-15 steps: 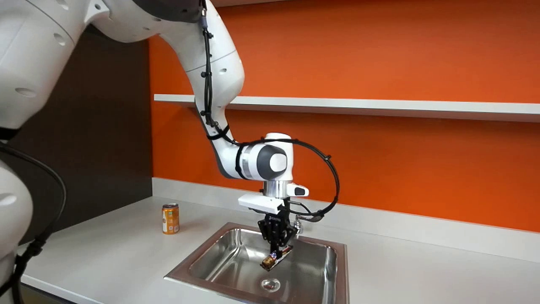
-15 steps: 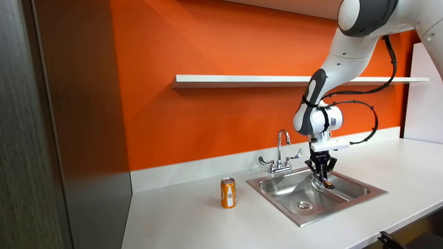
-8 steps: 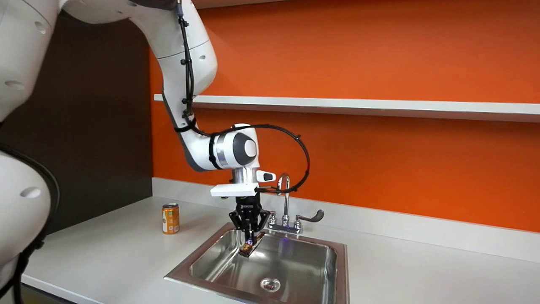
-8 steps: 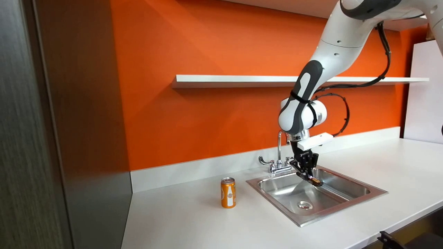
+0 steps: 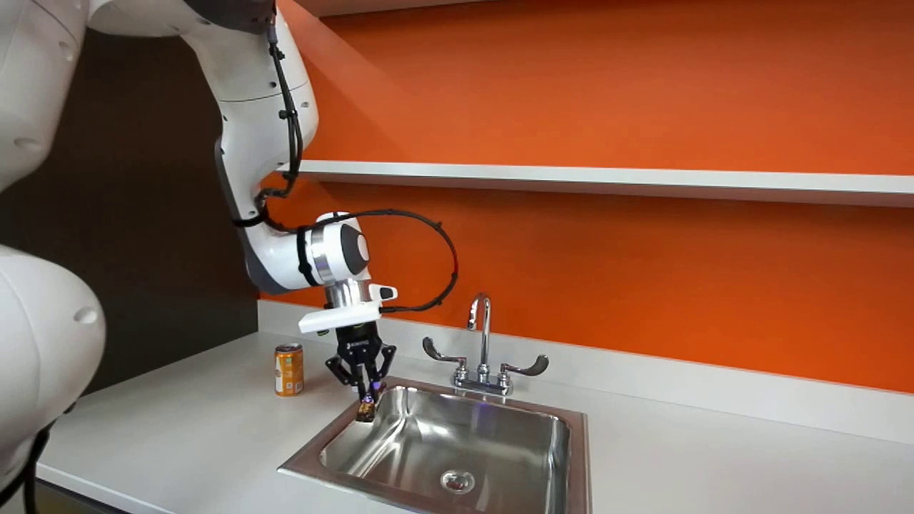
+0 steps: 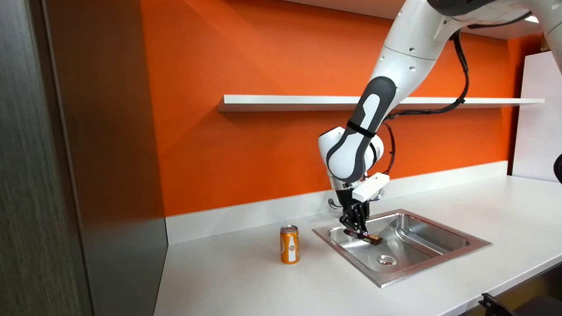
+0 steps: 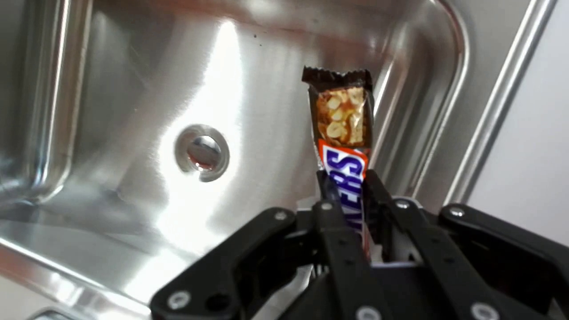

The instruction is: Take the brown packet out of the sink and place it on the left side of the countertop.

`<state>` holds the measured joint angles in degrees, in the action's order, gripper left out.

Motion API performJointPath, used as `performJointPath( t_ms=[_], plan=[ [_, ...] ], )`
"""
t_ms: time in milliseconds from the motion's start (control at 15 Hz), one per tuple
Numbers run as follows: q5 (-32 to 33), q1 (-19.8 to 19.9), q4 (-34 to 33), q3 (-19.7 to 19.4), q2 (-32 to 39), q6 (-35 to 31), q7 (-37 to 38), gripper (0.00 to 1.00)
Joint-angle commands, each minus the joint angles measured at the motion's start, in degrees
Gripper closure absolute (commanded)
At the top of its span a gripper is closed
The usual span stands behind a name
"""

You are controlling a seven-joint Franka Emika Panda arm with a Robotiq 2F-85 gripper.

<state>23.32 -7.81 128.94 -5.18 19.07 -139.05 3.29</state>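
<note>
Above sink [image 7: 271, 115], brown packet [image 7: 342, 113] is clamped btwn gripper [image 7: 346, 178] jaws w/ one end jutting out (other hidden, wrist cam).

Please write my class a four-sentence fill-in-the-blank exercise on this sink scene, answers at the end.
1. The gripper holding the brown packet is coloured ____.
2. The wall behind the shelf is coloured ____.
3. The faucet has ____ handles.
4. Beside the sink, the can stands ____, not on its side.
Missing words: black; orange; two; upright.
</note>
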Motion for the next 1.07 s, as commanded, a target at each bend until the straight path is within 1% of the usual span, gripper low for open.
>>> performJointPath(
  t_ms=[0, 200, 600, 1000],
  plan=[
    [2.9, -1.4, 1.0, 2.9, -1.2, 0.9, -1.0, 0.95],
    [3.1, -2.3, 1.0, 4.9, -0.6, 0.3, -2.4, 0.95],
    [2.4, -3.0, 1.2, 8.9, 1.0, -1.2, -7.8, 0.95],
    [2.1, -3.1, 1.1, 10.4, 2.4, -1.7, -10.8, 0.95]
  ],
)
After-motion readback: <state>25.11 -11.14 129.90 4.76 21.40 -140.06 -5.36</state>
